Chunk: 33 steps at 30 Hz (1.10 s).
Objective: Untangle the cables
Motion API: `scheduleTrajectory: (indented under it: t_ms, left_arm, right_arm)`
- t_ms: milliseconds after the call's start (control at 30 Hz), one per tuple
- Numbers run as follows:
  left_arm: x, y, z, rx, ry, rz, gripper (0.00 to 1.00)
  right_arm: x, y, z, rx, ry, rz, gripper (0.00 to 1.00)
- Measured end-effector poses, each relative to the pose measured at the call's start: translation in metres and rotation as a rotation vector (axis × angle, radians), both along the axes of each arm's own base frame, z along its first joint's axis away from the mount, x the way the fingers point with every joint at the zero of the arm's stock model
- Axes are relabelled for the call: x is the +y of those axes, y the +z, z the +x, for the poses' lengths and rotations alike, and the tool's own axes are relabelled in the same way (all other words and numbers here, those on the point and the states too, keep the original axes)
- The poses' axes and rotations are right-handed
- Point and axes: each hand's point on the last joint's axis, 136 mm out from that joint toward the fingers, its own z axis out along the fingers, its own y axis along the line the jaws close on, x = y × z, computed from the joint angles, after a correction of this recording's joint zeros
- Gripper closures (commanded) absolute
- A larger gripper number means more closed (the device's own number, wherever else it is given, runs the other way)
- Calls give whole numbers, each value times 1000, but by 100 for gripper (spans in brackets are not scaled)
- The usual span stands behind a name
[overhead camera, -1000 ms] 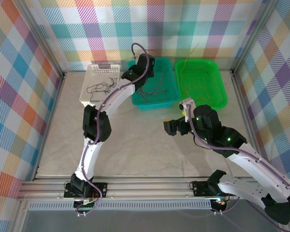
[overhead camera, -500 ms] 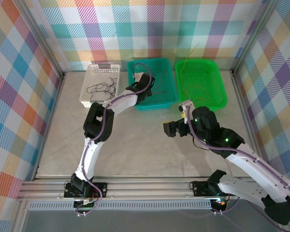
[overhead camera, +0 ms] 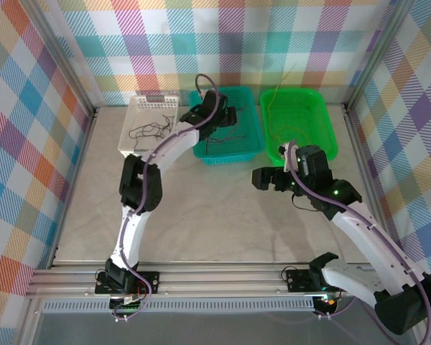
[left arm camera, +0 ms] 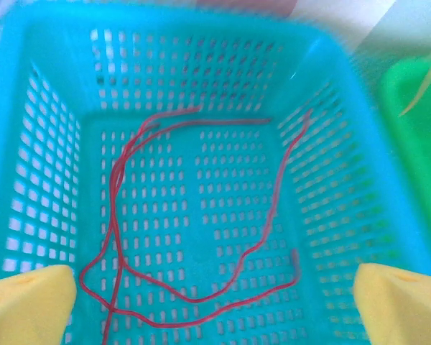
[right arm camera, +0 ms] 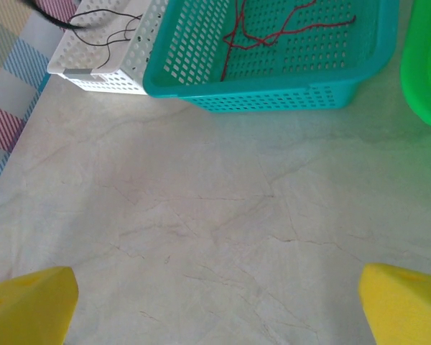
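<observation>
Left wrist view looks straight down into the teal basket, where the red cables lie loose on the perforated floor. They form open loops that cross one another near the left side, with no tight knot that I can make out. The left end effector hangs over them with its yellow fingertips spread wide and nothing between them.

In the top view, thin black cables lie in the white basket to the left. Faint yellow cables lie in the green basket to the right, one strand rising over its far rim.

The right end effector is also spread wide and empty, above a bare stretch of desk in front of the baskets.

Judging from how things lie, most of the task looks done. The colours are sorted one to a basket, and no cable shows on the desk or in either end effector. What may be left is small: perhaps parting the red strands where they overlap. The strands are too fine to say whether any are still caught.
</observation>
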Motion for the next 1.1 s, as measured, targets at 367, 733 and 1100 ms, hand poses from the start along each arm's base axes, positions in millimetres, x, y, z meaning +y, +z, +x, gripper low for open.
scheduleTrajectory:
  t_ms: [367,733,1100]
  left_arm:
    - [86,147,-127,-222,43,-73,0]
    - [161,20,-204,-39,160,150,0]
    - [223,-28,-236,15,325,247,0]
  right_arm:
    - [-84,-18,52,-201,-363,-191,0]
    - [-177,-121,75,-133,-635,-338,0]
    - [-174,-150,97,-208,-577,-338,0]
